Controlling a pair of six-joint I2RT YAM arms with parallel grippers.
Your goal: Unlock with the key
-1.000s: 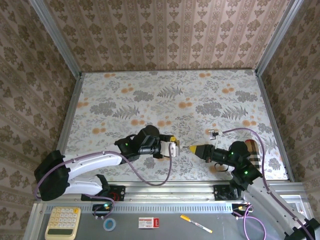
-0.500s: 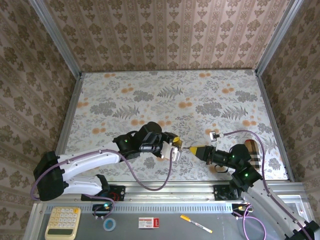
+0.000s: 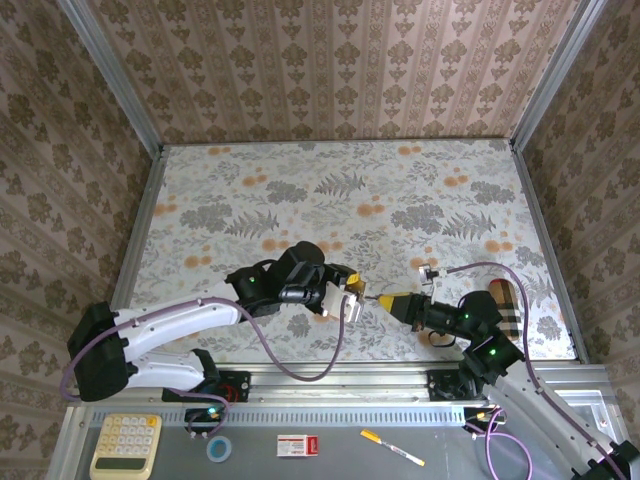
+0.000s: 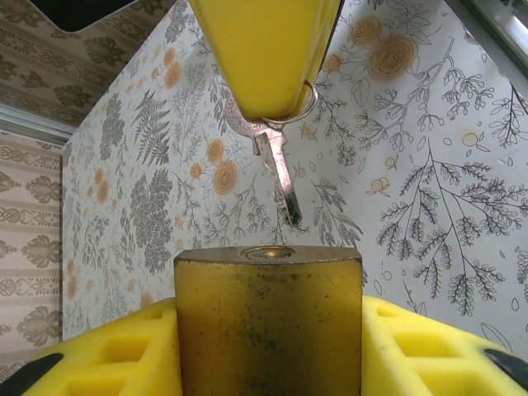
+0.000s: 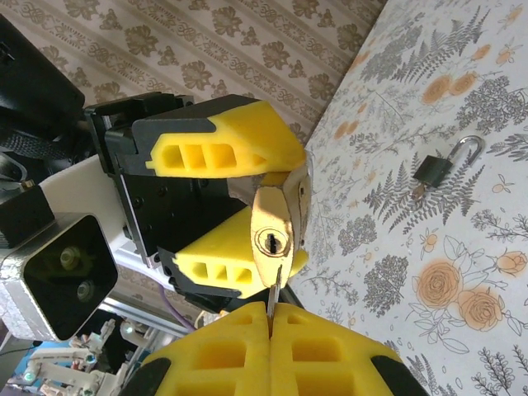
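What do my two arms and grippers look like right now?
Both arms, left arm and right arm, have white links, black joints with small green lights, and a looping purple cable. The left gripper and right gripper carry chunky yellow fingers with rectangular cut-outs.

The bench (image 3: 300, 180) wears a floral cover. A small black padlock (image 5: 435, 171) lies flat near its middle; a checked cylinder (image 3: 508, 302), perhaps a tube, seems to rest toward the right side.

The padlock (image 4: 268, 330) in left tool (image 3: 352, 290), key (image 4: 279, 169) in right tool (image 3: 385, 299) just right of it, smaller padlock (image 5: 435, 171) on table (image 3: 300, 190) behind.
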